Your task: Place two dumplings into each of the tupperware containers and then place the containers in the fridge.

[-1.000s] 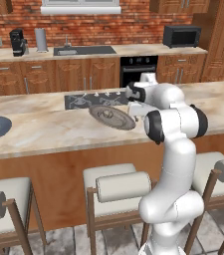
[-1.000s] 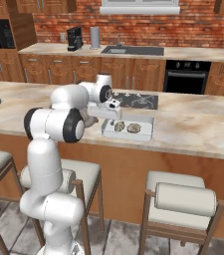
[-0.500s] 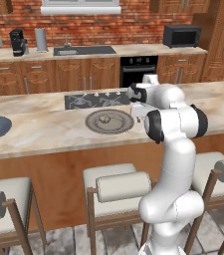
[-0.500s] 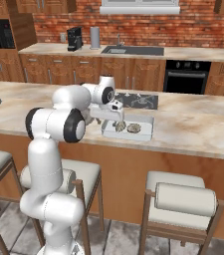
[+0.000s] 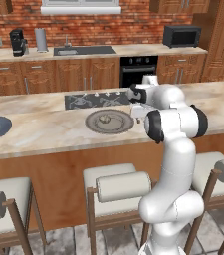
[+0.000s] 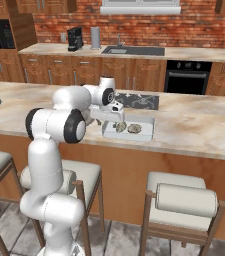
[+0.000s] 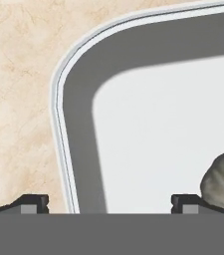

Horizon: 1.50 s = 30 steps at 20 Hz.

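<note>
Two dumplings [image 6: 127,128] in tupperware container [image 6: 146,131] | claw [image 7: 108,201] wide open, empty, straddling its rim | counter [image 6: 199,125] right bare

Two cameras sit behind the arm [image 5: 175,124], one to its left and one to its right. Both look forward and down at the same counter [image 5: 44,132], with the kitchen wall far behind. The hand camera is very close to the counter and looks down on one corner of a tray [image 7: 78,99].
</note>
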Available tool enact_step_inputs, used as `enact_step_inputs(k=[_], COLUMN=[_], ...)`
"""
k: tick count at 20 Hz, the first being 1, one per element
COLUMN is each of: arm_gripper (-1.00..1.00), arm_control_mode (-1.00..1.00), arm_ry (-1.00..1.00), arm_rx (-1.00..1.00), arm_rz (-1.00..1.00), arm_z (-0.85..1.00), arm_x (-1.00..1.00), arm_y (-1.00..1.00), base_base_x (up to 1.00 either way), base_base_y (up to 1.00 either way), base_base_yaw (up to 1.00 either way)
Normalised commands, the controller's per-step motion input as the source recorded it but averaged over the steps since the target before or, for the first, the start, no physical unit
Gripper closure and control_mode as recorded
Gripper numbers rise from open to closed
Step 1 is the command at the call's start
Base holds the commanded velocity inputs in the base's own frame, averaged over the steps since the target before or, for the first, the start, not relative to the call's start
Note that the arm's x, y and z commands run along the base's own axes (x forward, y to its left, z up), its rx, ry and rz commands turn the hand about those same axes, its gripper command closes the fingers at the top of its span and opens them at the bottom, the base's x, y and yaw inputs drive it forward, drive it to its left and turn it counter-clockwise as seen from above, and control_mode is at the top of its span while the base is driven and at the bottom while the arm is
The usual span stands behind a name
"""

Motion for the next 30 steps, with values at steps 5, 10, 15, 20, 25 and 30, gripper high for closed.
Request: enact_step_inputs(k=[5, 10, 15, 20, 25, 30], arm_gripper=[1.0, 1.0, 1.0, 1.0, 1.0, 1.0], arm_control_mode=[-1.0, -1.0, -1.0, -1.0, -1.0, -1.0], arm_ry=[0.0, 0.0, 0.0, 0.0, 0.0, 0.02], arm_rx=[0.0, 0.0, 0.0, 0.0, 0.0, -0.06], arm_rz=[0.0, 0.0, 0.0, 0.01, 0.0, 0.0], arm_z=[-0.1, 0.0, 0.0, 0.07, 0.43, 0.34], arm_x=[0.0, 0.0, 0.0, -0.01, -0.02, 0.0], arm_y=[0.0, 0.0, 0.0, -0.05, -0.13, -0.01], base_base_x=[0.0, 0.0, 0.0, 0.0, 0.0, 0.0], base_base_y=[0.0, 0.0, 0.0, 0.0, 0.0, 0.0], base_base_yaw=[0.0, 0.0, 0.0, 0.0, 0.0, 0.0])
